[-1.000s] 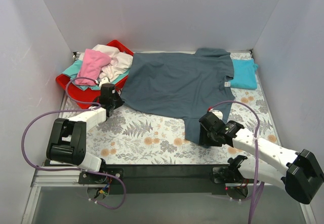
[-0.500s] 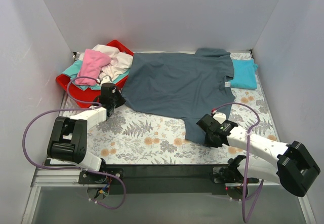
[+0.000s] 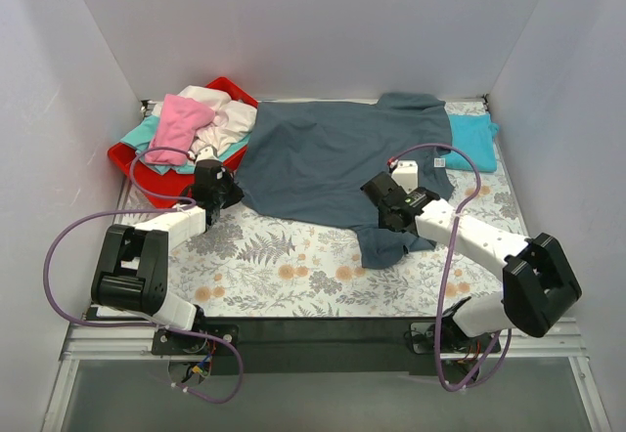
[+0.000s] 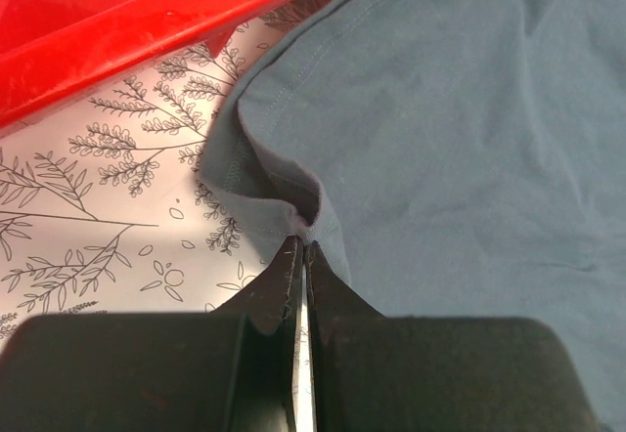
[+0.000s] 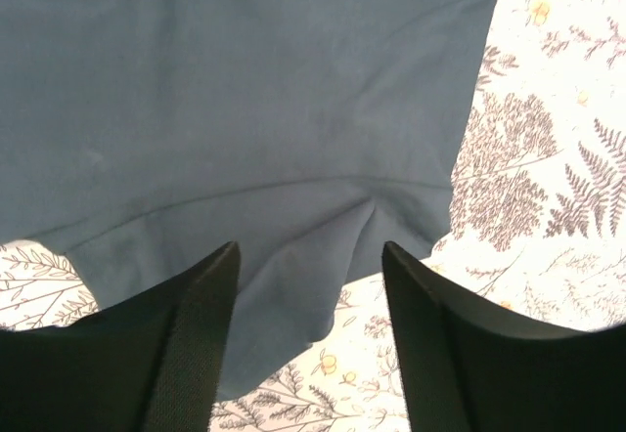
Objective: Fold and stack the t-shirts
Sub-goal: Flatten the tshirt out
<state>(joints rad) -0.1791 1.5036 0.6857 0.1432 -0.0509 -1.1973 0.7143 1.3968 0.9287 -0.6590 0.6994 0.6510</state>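
A large slate grey-blue t-shirt [image 3: 333, 158] lies spread flat across the middle of the floral cover. My left gripper [image 3: 217, 190] is shut on a small bunched fold of the shirt's left hem [image 4: 305, 219], close to the red tray. My right gripper [image 3: 381, 195] hovers open over the shirt's near right part. In the right wrist view its fingers [image 5: 196, 334] straddle a loose flap of the grey-blue cloth [image 5: 245, 90] and hold nothing. A folded turquoise t-shirt [image 3: 471, 144] lies at the back right, partly under the big shirt.
A red tray [image 3: 137, 176] at the back left holds a heap of pink [image 3: 181, 124], cream-white [image 3: 223, 129] and teal [image 3: 137, 134] shirts. White walls close in three sides. Bare floral cover [image 3: 284, 266] shows along the near edge.
My right gripper has left the shirt's near right corner and swung back and left over the cloth; the near flap now lies more bunched. The left gripper has kept its hold and place.
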